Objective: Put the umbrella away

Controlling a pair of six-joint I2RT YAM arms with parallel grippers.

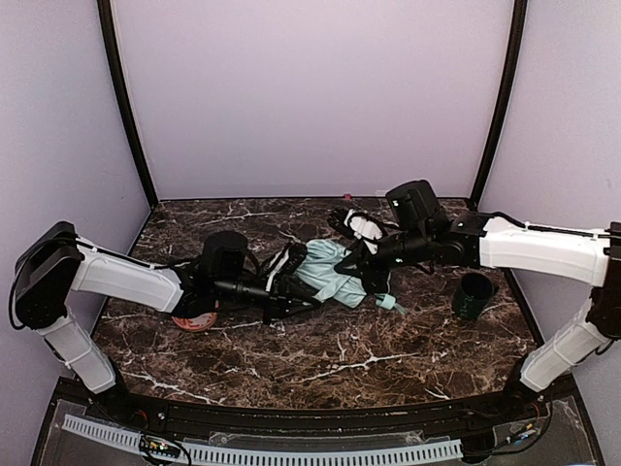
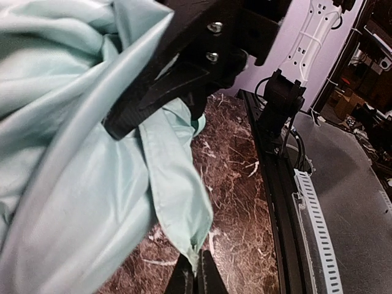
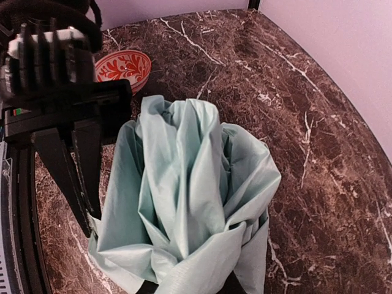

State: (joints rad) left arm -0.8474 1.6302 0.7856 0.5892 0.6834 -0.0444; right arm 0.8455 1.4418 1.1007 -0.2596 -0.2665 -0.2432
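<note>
The umbrella (image 1: 335, 274) is held up above mid-table as a crumpled bundle of pale mint-green fabric (image 3: 190, 196). Its shaft and handle are hidden. My left gripper (image 2: 195, 256) is shut on a corner of the fabric's edge, and the cloth stretches away from that pinch. In the top view the left gripper (image 1: 291, 280) sits at the bundle's left side. My right gripper (image 1: 367, 268) comes in from the right and is closed around the gathered fabric. In the right wrist view the right gripper (image 3: 190, 288) is almost wholly covered by the folds.
A dark green cup (image 1: 473, 296) stands at the right, near the right arm. A red patterned bowl (image 1: 194, 320) sits under the left arm; the same bowl (image 3: 122, 66) shows in the right wrist view. The table's front rail (image 2: 278, 202) runs close by.
</note>
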